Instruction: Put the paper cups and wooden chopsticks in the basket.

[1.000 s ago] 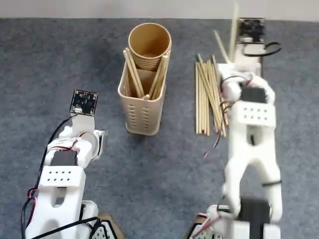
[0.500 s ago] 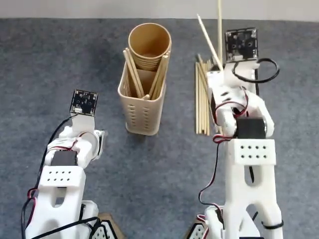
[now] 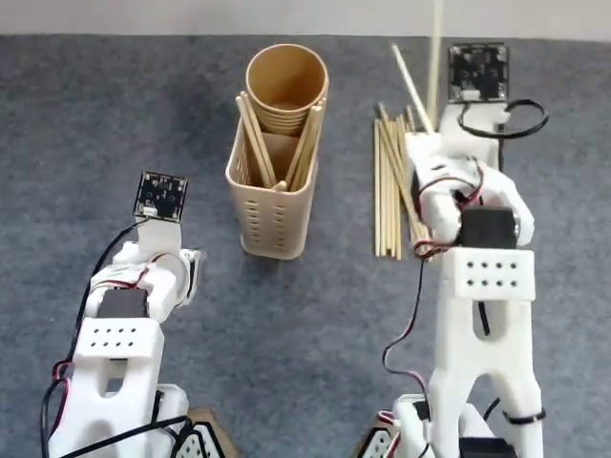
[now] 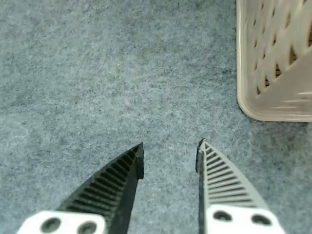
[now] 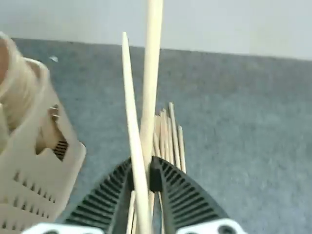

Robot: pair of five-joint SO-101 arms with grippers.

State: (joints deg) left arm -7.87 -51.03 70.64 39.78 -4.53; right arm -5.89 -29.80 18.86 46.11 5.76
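The left claw (image 4: 170, 146) is hanging released just above the grey carpet (image 4: 97, 73). Its ribbed, pointed fingers, one black and one white, are standing apart with nothing between them. The basket (image 4: 273, 58) is sitting near the claw, clear of its tips.

The right claw (image 5: 142, 168) is clenching two wooden chopsticks (image 5: 151, 73) between its ribbed fingers. It is gripping them low on their shafts, so they are sticking out far past the tips, one thick and straight, the other thinner and tilting away from it. Below that claw, the loose chopsticks (image 3: 387, 191) are lying side by side in a flat bundle on the short-piled carpet, well apart from the basket.

Between the two arms the basket is standing upright, a tall beige plastic box with rounded corners and rows of slots in its walls. In its nearer compartment the stored chopsticks (image 3: 256, 143) are leaning at angles. In its far end the paper cups (image 3: 286, 86) are sitting nested in one tan stack, mouth up.
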